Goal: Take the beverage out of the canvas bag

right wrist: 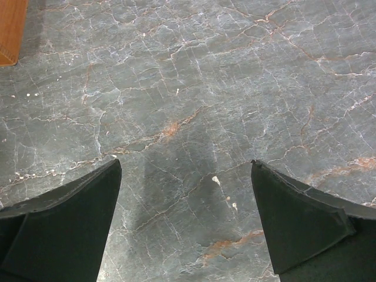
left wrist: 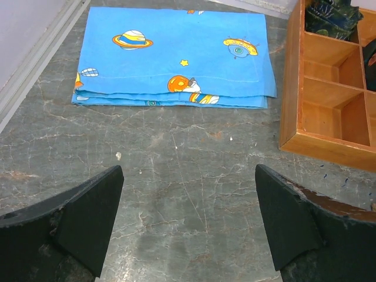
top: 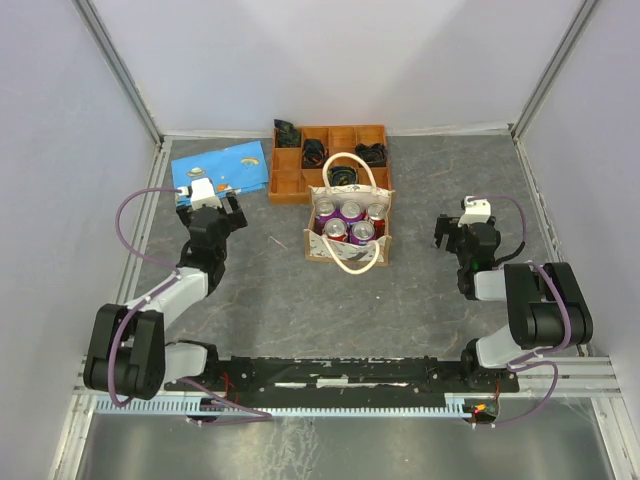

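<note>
The cream canvas bag (top: pixel 348 250) stands open in the middle of the table, its two loop handles up. Inside it stand several purple beverage cans (top: pixel 336 230) with silver tops. My left gripper (top: pixel 212 205) is open and empty, left of the bag and well apart from it; in the left wrist view (left wrist: pixel 188 202) only bare table lies between its fingers. My right gripper (top: pixel 458 228) is open and empty, right of the bag; in the right wrist view (right wrist: pixel 185 197) only bare table lies between its fingers.
An orange-brown compartmented wooden tray (top: pixel 290 182) with dark items sits just behind the bag; its corner shows in the left wrist view (left wrist: pixel 320 126). A folded blue space-print cloth (top: pixel 222 167) lies at the back left, also in the left wrist view (left wrist: pixel 176 56). Walls enclose the table.
</note>
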Action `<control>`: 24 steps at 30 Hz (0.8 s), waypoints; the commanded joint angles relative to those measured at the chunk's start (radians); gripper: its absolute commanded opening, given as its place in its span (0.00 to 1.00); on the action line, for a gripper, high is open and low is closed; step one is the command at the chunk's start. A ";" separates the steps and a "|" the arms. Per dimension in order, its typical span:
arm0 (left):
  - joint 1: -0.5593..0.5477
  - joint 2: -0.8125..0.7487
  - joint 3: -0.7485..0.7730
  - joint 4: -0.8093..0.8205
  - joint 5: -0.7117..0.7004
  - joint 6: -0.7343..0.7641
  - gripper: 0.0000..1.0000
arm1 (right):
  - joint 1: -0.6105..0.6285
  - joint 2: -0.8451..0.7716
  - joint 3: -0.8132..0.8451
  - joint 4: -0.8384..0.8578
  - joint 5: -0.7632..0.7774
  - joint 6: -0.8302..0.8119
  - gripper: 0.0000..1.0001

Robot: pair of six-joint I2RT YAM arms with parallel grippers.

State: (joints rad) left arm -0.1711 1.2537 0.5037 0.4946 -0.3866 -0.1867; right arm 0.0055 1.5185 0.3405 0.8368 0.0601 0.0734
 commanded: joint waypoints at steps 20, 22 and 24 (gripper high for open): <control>-0.068 0.000 0.257 -0.218 0.216 -0.012 0.99 | -0.001 -0.004 0.029 0.024 -0.004 -0.012 0.99; -0.074 0.028 0.354 -0.312 0.282 -0.035 0.99 | -0.001 -0.004 0.028 0.024 -0.004 -0.012 0.99; -0.079 0.047 0.425 -0.349 0.342 -0.053 0.99 | -0.002 -0.004 0.029 0.024 -0.005 -0.012 0.99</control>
State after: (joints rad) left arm -0.2390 1.2781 0.7773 0.2546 -0.2047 -0.1867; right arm 0.0055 1.5185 0.3405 0.8368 0.0601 0.0734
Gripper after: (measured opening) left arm 0.993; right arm 0.991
